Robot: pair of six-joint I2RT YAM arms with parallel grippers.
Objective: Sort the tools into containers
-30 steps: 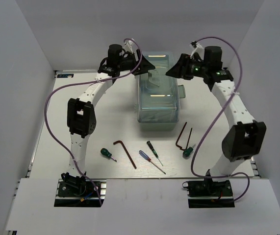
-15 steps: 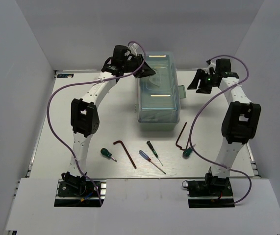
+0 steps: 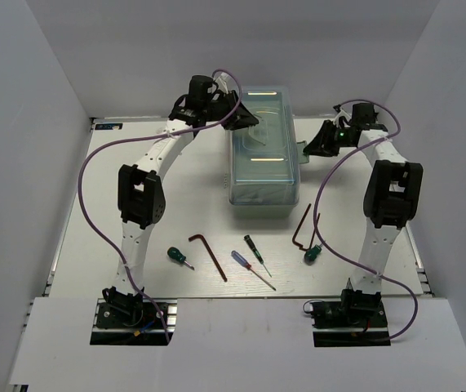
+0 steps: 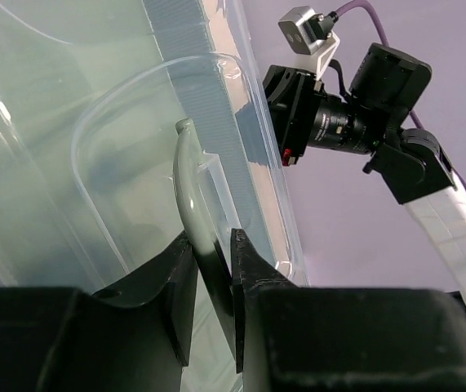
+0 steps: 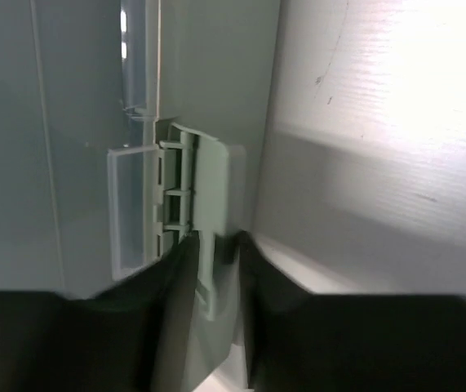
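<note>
Top view: my right gripper (image 3: 310, 149) has swung down from above the toolbox (image 3: 264, 175) to the latch on its right wall, while my left gripper (image 3: 246, 120) stays on the lid handle on top. With both arms now on the box, I judge unlatching comes next. No sorting has begun. All seven tools lie on the table (image 3: 94, 212) on the near side of the toolbox: two green screwdrivers (image 3: 175, 256), three hex keys (image 3: 208, 255), a blue screwdriver (image 3: 247, 265) and a black screwdriver (image 3: 255, 251).

Left wrist view: the jaws are clamped on the pale lid handle (image 4: 188, 188). The right arm's camera (image 4: 330, 122) shows just beyond the toolbox's right edge.

Right wrist view: the jaws stand slightly apart and straddle the latch (image 5: 190, 196). One finger (image 5: 175, 278) touches it, the other shows a gap. The closed lid blocks access to the trays inside.
</note>
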